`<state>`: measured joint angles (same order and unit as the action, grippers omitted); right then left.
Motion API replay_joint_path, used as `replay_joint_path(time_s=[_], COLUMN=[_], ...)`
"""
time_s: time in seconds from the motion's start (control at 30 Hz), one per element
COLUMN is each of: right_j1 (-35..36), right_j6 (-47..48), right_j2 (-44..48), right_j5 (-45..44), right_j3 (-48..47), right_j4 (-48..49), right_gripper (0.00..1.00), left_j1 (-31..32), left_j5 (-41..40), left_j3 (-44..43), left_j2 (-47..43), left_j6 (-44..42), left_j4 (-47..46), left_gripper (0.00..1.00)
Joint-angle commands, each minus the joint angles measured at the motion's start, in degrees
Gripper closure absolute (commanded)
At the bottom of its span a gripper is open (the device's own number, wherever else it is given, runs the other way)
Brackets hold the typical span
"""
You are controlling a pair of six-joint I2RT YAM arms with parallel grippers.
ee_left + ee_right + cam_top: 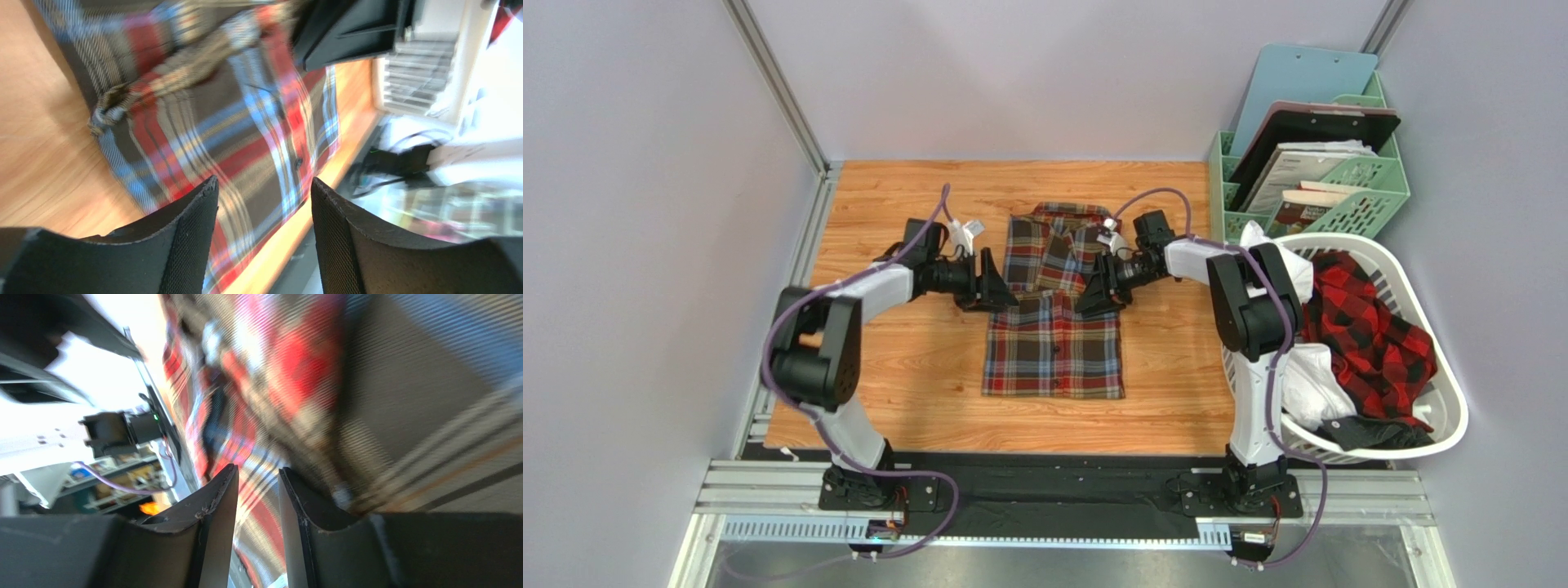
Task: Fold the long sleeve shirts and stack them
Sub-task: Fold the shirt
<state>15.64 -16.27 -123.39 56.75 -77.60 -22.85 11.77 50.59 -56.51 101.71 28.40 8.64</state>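
Note:
A brown-olive tartan long sleeve shirt (1054, 312) lies flat in the middle of the wooden table (891, 368), collar to the far side and sleeves folded in. My left gripper (995, 284) is at its left edge by the chest, open, with the plaid cloth (245, 122) seen beyond its jaws (264, 182). At the shirt's right edge, my right gripper (1097, 292) is low over the cloth (294, 361). Its jaws (258, 470) stand narrowly apart with nothing between them. A red-and-black check shirt (1376, 325) lies crumpled in the basket on the right.
The white laundry basket (1455, 404) stands at the table's right edge, right beside the right arm, and also holds white cloth (1308, 374). A green file rack (1382, 184) with clipboards stands at the back right. Grey walls close in the left and far sides.

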Motion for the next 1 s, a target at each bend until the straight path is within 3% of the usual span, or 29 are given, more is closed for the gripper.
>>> replay_joint_path(time_s=[0.0, 0.07, 0.1, 0.2, 0.33, 0.47, 0.67, 0.9, 0.97], right_j1=[1.14, 1.94, 3.07, 5.62, 8.35, 10.2, 10.99, 10.91, 11.17], right_j6=[7.13, 8.27, 8.8, 10.47, 10.73, 12.84, 16.01, 18.73, 19.08], right_j2=[11.32, 14.14, 14.58, 12.92, 7.83, 1.51, -4.3, -6.77, -6.95], right_j5=[-3.84, -4.63, -5.68, -7.97, -9.46, -11.48, -15.35, -15.62, -15.53], right_j3=[0.08, -0.61, -1.14, -4.39, -8.79, -11.78, -14.42, -13.28, -12.75], right_j4=[-4.48, -4.66, -4.75, -5.27, -5.01, -5.62, -9.4, -11.16, -11.16], right_gripper=[0.64, 0.66, 0.67, 0.69, 0.71, 0.72, 0.74, 0.76, 0.76], left_j1=[3.59, 6.58, 10.95, 23.44, 36.72, 47.7, 53.79, 54.68, 54.68], left_j5=[-9.25, -16.29, -19.27, -32.62, -46.42, -53.21, -59.99, -65.87, -66.23], left_j3=[-2.29, -0.36, 3.04, 11.56, 20.29, 24.42, 28.73, 31.02, 30.24], left_j2=[-18.8, -26.1, -28.56, -36.57, -41.68, -40.02, -33.08, -23.51, -22.09], left_j6=[-37.25, -46.64, -55.21, -65.97, -69.97, -70.15, -72.34, -76.21, -76.48], left_j4=[17.85, 20.87, 22.19, 19.59, 13.08, 6.76, -1.94, -12.59, -13.31], left_gripper=[0.36, 0.36, 0.36, 0.37, 0.38, 0.38, 0.38, 0.4, 0.54])
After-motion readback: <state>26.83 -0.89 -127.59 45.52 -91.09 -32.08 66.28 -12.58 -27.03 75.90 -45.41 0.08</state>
